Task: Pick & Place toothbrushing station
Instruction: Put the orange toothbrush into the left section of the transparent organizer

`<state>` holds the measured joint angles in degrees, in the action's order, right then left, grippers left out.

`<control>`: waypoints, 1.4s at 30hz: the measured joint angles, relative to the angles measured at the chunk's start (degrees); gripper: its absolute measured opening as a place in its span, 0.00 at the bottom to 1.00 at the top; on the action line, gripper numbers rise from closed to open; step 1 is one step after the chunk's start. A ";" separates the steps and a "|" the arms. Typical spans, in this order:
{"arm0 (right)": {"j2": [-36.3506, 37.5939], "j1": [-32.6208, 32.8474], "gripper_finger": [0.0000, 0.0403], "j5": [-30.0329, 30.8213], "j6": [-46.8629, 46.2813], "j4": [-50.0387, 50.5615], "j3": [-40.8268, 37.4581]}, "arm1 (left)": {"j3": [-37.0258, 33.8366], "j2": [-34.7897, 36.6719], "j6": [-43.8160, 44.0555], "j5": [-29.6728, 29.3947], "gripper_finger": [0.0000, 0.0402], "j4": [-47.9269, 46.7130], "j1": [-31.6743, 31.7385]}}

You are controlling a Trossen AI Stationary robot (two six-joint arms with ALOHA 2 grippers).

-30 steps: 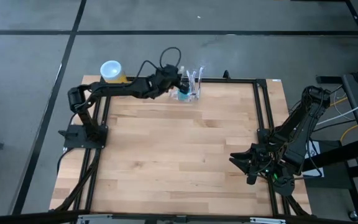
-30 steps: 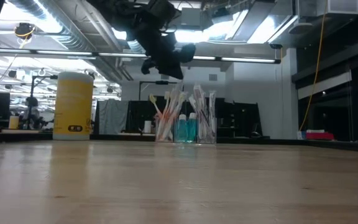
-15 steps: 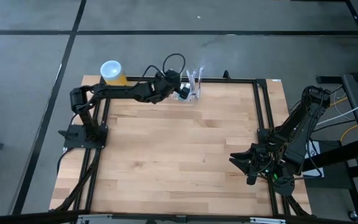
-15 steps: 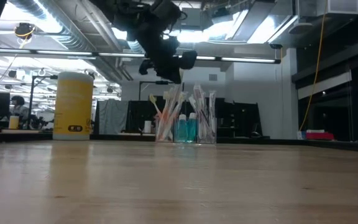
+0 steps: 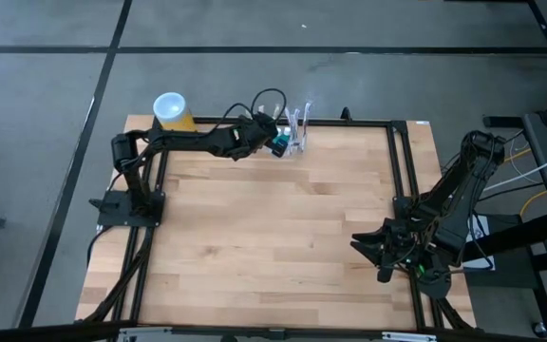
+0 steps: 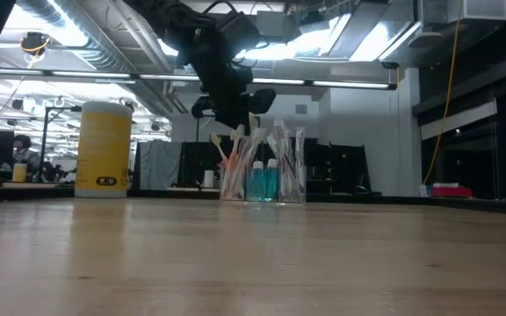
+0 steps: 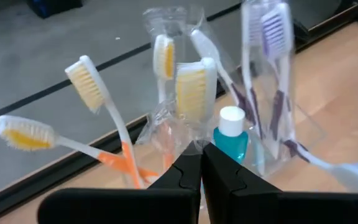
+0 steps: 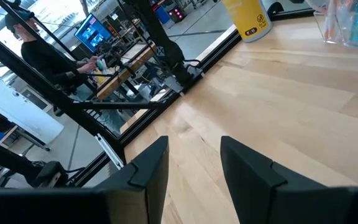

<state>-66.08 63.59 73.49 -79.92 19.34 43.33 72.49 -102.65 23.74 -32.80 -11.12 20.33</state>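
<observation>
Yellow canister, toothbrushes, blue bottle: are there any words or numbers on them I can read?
None can be read.
Yellow canister: a small dark label low on its side, too blurred to read.
Blue bottle in the clear toothbrush holder: no print shows.
Toothbrushes: no lettering shows.
Monitor in the room behind: lit, nothing legible.

Dark jointed arms, looping black cable (image 5: 270, 96)

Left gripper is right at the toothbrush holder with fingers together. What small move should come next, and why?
Probably open the left gripper before advancing: it is shut, just short of the toothbrushing station at the table's far edge, so it cannot straddle the clear wall. The right gripper waits open, far away.
</observation>
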 joint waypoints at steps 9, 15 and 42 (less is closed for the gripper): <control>2.42 0.21 0.37 -2.94 2.67 0.01 0.00 | 0.00 0.34 0.10 8.29 0.09 1.95 0.58; 4.59 3.04 0.37 0.30 4.15 1.53 0.00 | 0.02 2.22 -0.85 9.38 0.21 1.97 1.95; 23.43 17.11 0.37 16.50 -34.95 63.68 -0.02 | 0.07 35.49 -16.48 17.36 0.31 -4.39 3.79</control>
<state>-42.65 80.71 90.00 -114.87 83.02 43.31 72.55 -67.16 7.26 -15.44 -15.51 24.12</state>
